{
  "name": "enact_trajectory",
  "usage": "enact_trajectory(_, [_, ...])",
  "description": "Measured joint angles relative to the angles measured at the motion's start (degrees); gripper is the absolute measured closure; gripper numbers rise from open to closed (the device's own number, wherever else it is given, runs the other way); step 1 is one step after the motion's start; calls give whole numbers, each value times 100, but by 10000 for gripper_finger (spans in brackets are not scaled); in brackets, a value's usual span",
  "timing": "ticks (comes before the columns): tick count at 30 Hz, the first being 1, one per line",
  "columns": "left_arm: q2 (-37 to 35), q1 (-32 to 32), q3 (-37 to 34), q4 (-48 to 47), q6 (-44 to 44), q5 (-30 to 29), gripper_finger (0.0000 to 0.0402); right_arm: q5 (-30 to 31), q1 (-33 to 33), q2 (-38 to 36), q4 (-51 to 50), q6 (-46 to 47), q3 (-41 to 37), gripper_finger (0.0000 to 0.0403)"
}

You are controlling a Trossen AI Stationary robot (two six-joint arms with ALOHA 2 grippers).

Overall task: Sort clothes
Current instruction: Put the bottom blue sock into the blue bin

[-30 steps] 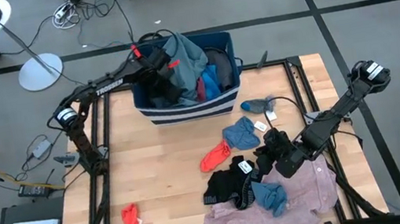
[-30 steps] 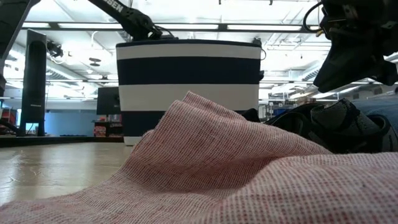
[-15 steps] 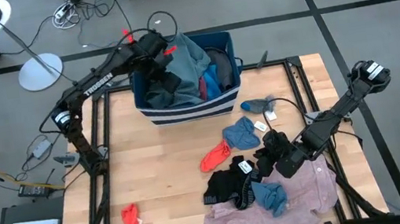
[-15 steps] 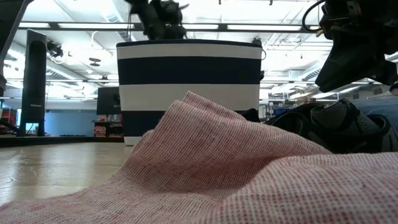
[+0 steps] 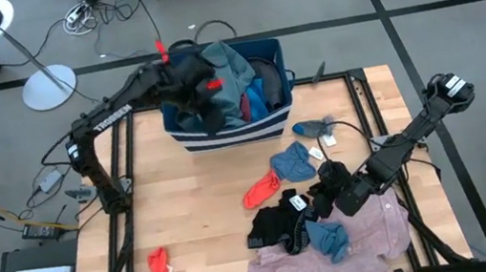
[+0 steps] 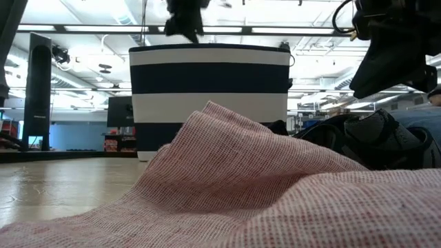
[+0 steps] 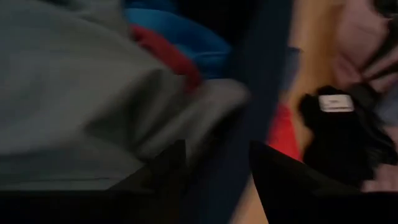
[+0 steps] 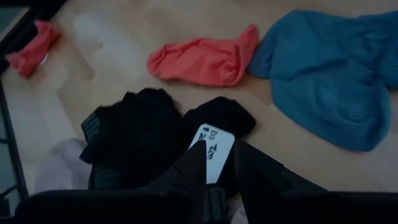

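Several garments lying loose on the table [image 5: 190,231]: black piece [image 5: 278,225] with a white tag, touching the large pink shirt [image 5: 356,245] at the near edge; small teal-blue piece [image 5: 328,237] resting on that shirt; blue piece [image 5: 292,162] and coral-red piece [image 5: 262,190] side by side nearer the middle; small red piece [image 5: 159,268] well apart on the left side. Striped bin [image 5: 223,129] at the far edge already holding grey, blue and maroon fabric. Left gripper [image 5: 203,92] hanging over the bin's contents, fingers parted in the wrist view with nothing between them. Right gripper [image 8: 219,163] hovering just above the black piece [image 8: 140,137], fingers a narrow gap apart, gripping nothing. Judging all pieces light, limp and non-fragile, likely draping and dragging neighbours if lifted by an edge. Pinching a raised fold near the black piece's bunched middle, clear of the tag, probably giving the surest hold; slipping unlikely on knit fabric.
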Motion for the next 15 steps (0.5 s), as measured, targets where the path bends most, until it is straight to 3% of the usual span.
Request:
enact_trajectory(7, [-242, -1139, 0, 61, -441, -515, 220, -352, -22, -7, 273, -539, 62, 318])
enact_trajectory(15, [-499, -2382, -380, 204, -1054, -1141, 220, -842, -326, -7, -10, -1801, 812, 318])
